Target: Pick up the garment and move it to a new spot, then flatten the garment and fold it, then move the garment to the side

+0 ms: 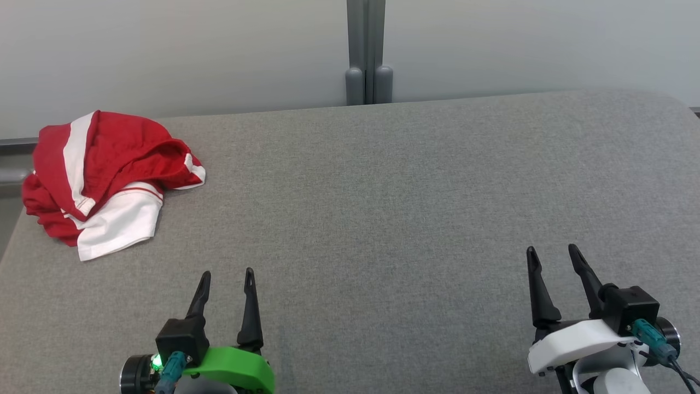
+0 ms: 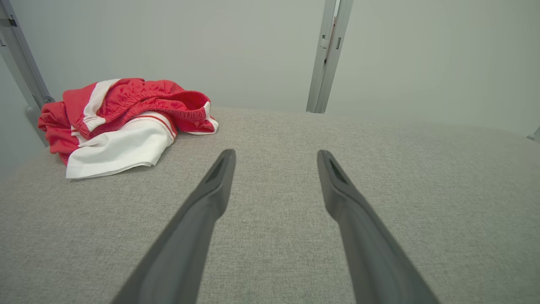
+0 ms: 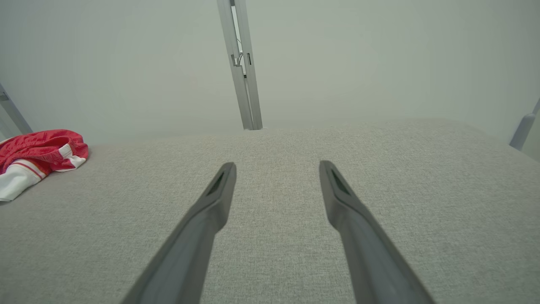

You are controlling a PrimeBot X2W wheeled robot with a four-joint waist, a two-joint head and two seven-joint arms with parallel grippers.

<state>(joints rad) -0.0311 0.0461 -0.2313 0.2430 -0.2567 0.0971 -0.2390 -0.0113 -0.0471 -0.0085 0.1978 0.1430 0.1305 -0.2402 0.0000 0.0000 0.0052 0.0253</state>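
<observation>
your garment (image 1: 104, 175) sits crumpled in a heap at the far left corner of the grey fabric surface (image 1: 383, 219), at about ten o'clock in the head view. it is red with white bands, and a white panel spills out on its near side. its left part reaches the surface's edge. in the left wrist view you can see a gathered red waistband (image 2: 168, 99) curling open along the top of the heap.

your left gripper (image 1: 228, 272) hangs low at seven o'clock in the head view, with its two dark fingers spread apart and nothing between them. the garment lies at about ten o'clock from it, well apart from the fingertips. your right gripper (image 1: 551, 248) is at four o'clock, its fingers likewise spread wide and holding nothing. from there the garment is far off, just above nine o'clock, across the width of the surface.

both grippers point toward the pale wall (image 1: 164, 54) at twelve o'clock. a grey upright post (image 1: 365, 49) stands there behind the surface's far edge, roughly midway between the two arms.
</observation>
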